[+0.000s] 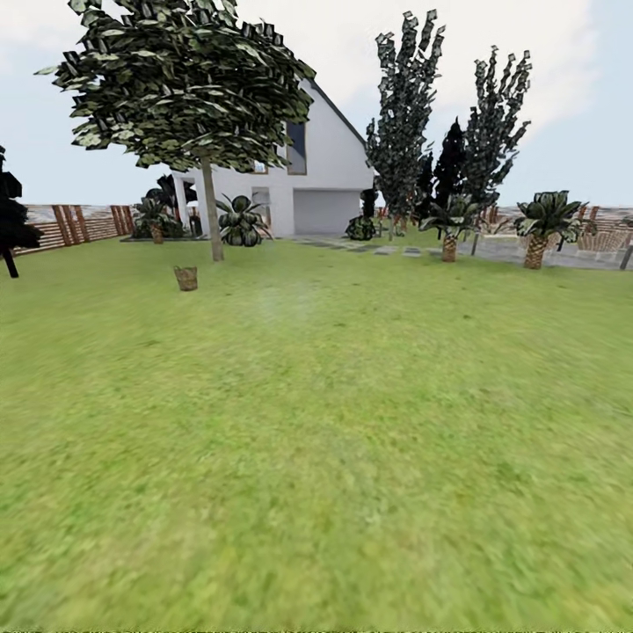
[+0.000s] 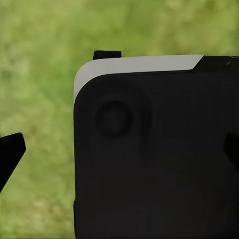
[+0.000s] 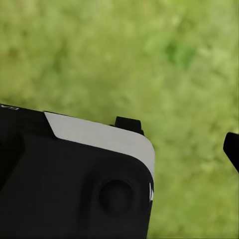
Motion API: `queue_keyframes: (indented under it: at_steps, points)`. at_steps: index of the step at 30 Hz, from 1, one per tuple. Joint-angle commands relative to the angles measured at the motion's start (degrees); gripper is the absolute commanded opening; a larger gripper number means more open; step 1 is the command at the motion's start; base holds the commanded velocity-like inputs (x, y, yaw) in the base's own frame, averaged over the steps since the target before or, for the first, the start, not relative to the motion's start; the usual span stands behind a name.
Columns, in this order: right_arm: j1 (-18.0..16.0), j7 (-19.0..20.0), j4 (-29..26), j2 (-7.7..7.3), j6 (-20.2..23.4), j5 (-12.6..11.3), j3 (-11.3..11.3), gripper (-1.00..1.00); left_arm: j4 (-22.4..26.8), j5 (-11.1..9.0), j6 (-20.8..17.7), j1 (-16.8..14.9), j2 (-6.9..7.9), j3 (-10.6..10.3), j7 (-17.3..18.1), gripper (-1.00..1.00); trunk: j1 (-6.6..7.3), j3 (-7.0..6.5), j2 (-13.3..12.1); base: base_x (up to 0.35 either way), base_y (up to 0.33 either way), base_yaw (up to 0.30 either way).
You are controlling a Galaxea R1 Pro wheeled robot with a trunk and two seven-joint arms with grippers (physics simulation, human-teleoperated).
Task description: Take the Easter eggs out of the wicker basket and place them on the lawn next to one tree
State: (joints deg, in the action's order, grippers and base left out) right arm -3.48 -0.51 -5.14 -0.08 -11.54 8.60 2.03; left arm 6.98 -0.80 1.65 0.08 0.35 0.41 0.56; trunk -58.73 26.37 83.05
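In the upper left of the head view, the basket [image 1: 185, 278] stands on the lawn [image 1: 334, 422], small and far off, just below and left of the foot of the tree [image 1: 209, 207]. The tree's thin pale trunk rises to a broad leafy crown near the top left. The eggs are too small or too hidden in the basket to make out. Behind the tree is a white house [image 1: 316, 180], with a slatted fence [image 1: 79, 222] at the left edge, tall dark conifers [image 1: 409, 114] upper right of centre, and two short palms [image 1: 545, 224] at the right beside grey paving [image 1: 527, 251].

In each wrist view a dark, white-edged robot part [image 2: 154, 149] blocks much of the frame over blurred grass. Dark finger tips peek in at the edges of the left gripper [image 2: 10, 154] and the right gripper [image 3: 231, 149]; I cannot tell whether either pincer is spread or pressed together.
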Motion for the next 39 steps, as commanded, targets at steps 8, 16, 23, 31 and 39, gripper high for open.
queue_keyframes:
  at_steps: [8,16,23,31,39]
  points:
    - [0.0,-0.2,0.1,-0.01,-0.1,0.2,0.2,1.00,0.0,-0.1,0.1,0.0,0.00,0.0,0.1,1.00,0.00,0.79,0.0,0.000,0.000,0.076]
    - [0.0,-0.3,0.1,-0.01,-0.1,0.2,0.2,1.00,0.0,-0.1,0.1,0.0,0.00,0.0,0.1,1.00,0.00,1.48,0.0,0.000,0.000,0.119]
    - [0.0,-0.3,0.1,-0.01,-0.1,0.2,0.2,1.00,0.0,-0.1,0.1,0.0,0.00,0.0,0.1,1.00,0.00,1.93,0.0,0.000,0.000,0.219]
    - [0.0,-0.3,0.1,-0.01,-0.1,0.2,0.2,1.00,0.0,-0.1,0.1,0.0,0.00,0.0,0.1,1.00,0.00,2.44,0.0,0.000,0.000,0.225]
    - [0.0,-0.3,0.1,-0.01,-0.1,0.2,0.2,1.00,0.0,-0.1,0.1,0.0,0.00,0.0,0.1,1.00,0.00,2.95,0.0,0.000,0.000,0.225]
